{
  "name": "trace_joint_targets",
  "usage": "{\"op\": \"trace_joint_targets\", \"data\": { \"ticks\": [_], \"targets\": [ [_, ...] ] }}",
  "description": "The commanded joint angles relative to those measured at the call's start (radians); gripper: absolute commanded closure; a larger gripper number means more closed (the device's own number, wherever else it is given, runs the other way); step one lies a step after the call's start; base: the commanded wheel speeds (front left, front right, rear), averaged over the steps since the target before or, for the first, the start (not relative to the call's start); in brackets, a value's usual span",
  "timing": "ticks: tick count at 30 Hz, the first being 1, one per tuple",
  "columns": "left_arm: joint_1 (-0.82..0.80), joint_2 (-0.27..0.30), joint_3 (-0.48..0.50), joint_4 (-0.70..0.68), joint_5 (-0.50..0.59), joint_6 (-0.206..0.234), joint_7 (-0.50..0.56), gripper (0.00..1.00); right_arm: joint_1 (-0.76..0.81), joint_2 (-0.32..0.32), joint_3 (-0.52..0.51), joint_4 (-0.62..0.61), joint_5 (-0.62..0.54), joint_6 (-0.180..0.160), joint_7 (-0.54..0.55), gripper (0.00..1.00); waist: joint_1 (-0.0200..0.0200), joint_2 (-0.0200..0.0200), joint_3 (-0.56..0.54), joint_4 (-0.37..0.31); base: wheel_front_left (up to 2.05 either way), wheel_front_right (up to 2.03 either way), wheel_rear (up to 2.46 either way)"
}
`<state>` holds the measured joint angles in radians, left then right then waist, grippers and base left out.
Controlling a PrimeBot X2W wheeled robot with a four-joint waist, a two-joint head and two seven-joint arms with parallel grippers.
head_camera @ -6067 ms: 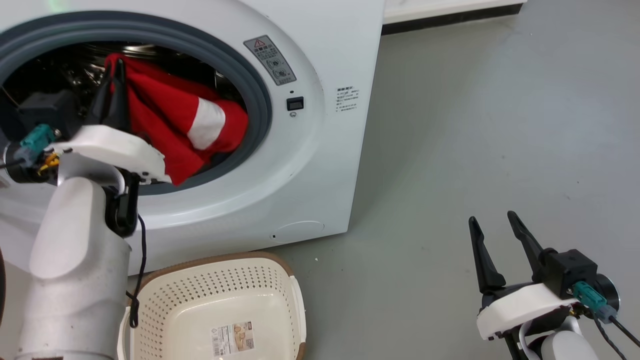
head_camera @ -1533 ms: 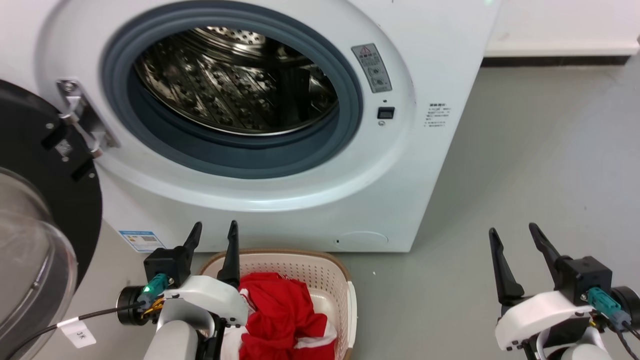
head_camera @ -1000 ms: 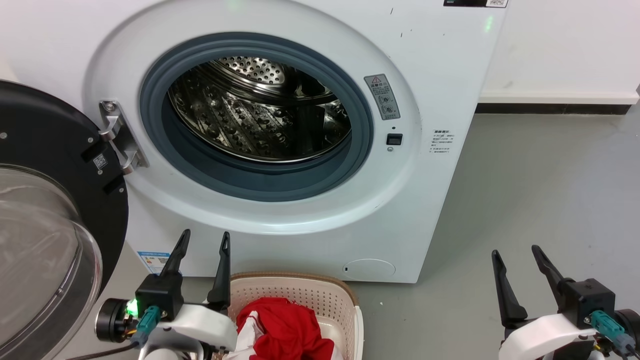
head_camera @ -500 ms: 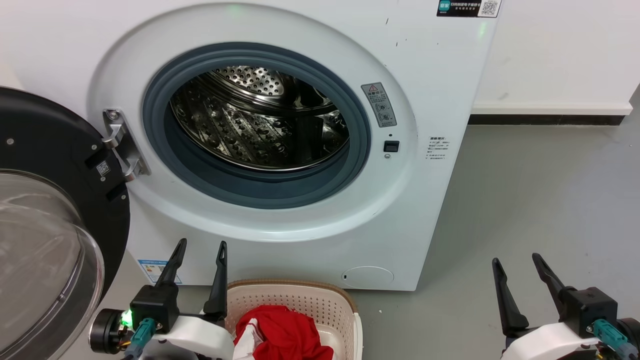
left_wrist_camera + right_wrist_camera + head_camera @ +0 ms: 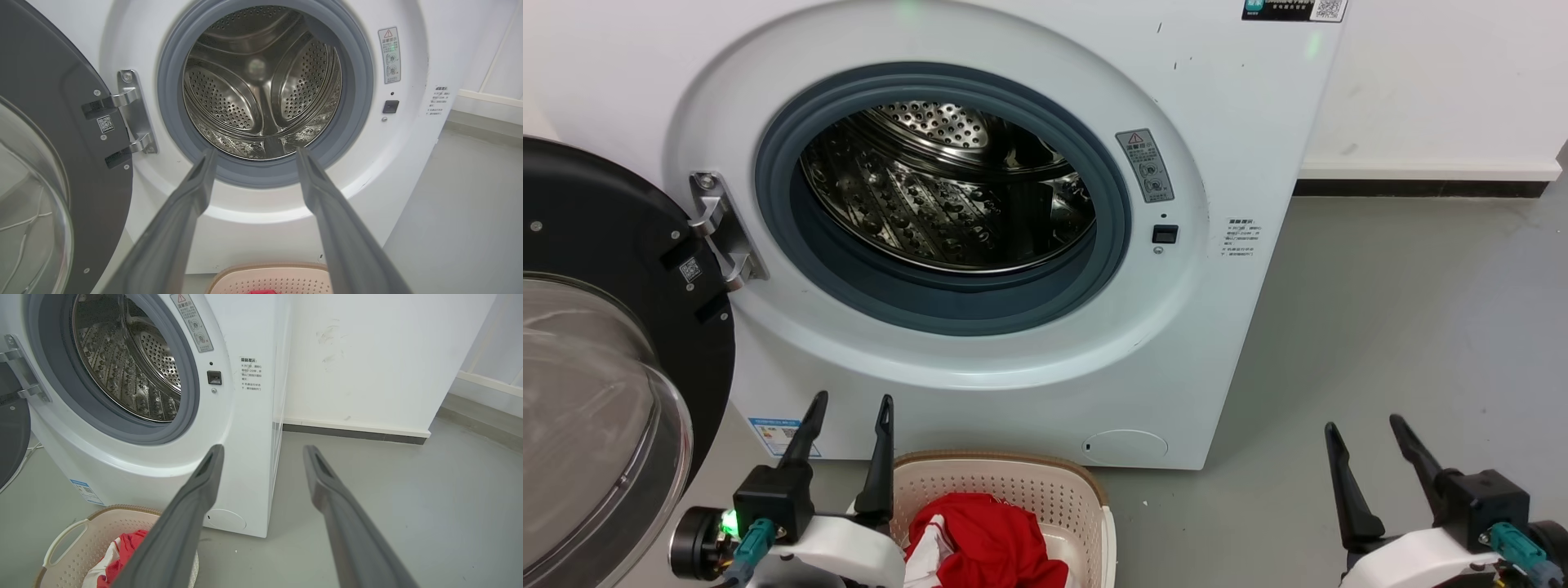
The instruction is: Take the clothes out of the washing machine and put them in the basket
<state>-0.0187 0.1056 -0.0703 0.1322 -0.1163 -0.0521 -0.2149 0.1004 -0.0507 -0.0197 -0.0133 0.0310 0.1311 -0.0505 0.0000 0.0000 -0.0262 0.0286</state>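
Clothes (image 5: 988, 539) lie in the basket (image 5: 1013, 483) before the washing machine (image 5: 1029, 384); drum (image 5: 947, 196) bare steel. Left gripper (image 5: 853, 398) and right gripper (image 5: 1363, 423) spread wide, holding nothing. Task looks finished; next, only retreat.

We count one white front-loading washing machine (image 5: 1013, 408) with one black-rimmed round glass door (image 5: 596, 245), one cream perforated plastic basket (image 5: 1013, 483), one bright red fabric garment (image 5: 988, 539), and two end effectors, the left end effector (image 5: 853, 398) and the right end effector (image 5: 1362, 422), each with two dark fingers (image 5: 880, 457).
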Motion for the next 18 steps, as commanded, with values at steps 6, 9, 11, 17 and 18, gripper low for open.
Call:
{"op": "trace_joint_targets", "data": {
  "ticks": [6,9,11,17,18],
  "targets": [
    [-0.013,-0.004,0.021,0.032,-0.071,-0.005,0.027,1.00,0.001,0.000,0.004,0.019,0.081,0.000,-0.002,1.00,0.0000,0.0000,0.001,-0.001,0.00,0.00,0.00],
    [-0.017,-0.007,0.029,0.035,-0.134,-0.008,0.042,1.00,-0.010,-0.005,0.002,0.031,0.153,0.000,0.005,1.00,0.0000,0.0000,0.002,-0.001,0.00,0.00,0.00],
    [-0.018,-0.008,0.032,0.036,-0.174,-0.010,0.049,1.00,-0.017,-0.008,0.002,0.039,0.197,0.000,0.008,1.00,0.0000,0.0000,0.003,-0.002,0.00,0.00,0.00],
    [-0.021,-0.012,0.040,0.037,-0.289,-0.016,0.069,1.00,-0.037,-0.014,0.001,0.059,0.323,0.000,0.016,1.00,0.0000,0.0000,0.004,-0.003,0.00,0.00,0.00],
    [-0.022,-0.012,0.042,0.037,-0.307,-0.017,0.072,1.00,-0.040,-0.015,0.001,0.062,0.343,0.000,0.017,1.00,0.0000,0.0000,0.004,-0.004,0.00,0.00,0.00]
  ]
}}
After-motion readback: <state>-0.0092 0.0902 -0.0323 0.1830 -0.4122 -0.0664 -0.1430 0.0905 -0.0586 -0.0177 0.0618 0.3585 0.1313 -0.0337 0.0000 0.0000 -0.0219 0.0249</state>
